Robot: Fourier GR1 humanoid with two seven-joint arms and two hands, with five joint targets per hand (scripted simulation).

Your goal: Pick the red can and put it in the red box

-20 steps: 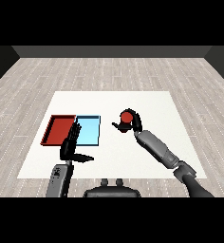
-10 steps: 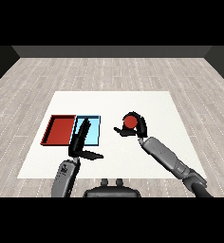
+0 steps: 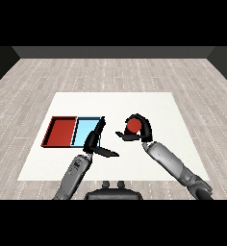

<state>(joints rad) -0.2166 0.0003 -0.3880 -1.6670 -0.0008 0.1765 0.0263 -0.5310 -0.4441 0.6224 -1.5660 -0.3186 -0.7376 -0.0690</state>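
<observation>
Left to right across the white, flat, matte desk (image 3: 149, 103), set on a floor (image 3: 110, 72) of pale grey planks.

Red tray (image 3: 60, 132): rectangular, shallow, smooth, with a low raised rim; flat on the desk. Touching it on its right side, light blue tray (image 3: 85, 131): same shape and rim.

Left hand (image 3: 94, 142): black, on a grey cylindrical forearm, overlapping the blue tray's right edge. Fingers (image 3: 100, 128) straight and extended away from the robot, thumb splayed out toward the right; nothing held. Compared with half a second ago, shifted rightward, from over the blue tray's centre toward its right edge.

Red can (image 3: 132, 126): smooth, round in outline, well right of both trays. Right hand (image 3: 140, 129): black fingers arched over and round the can, thumb reaching leftward along its near side, can enclosed. Compared with half a second ago, hand and can barely moved.
</observation>
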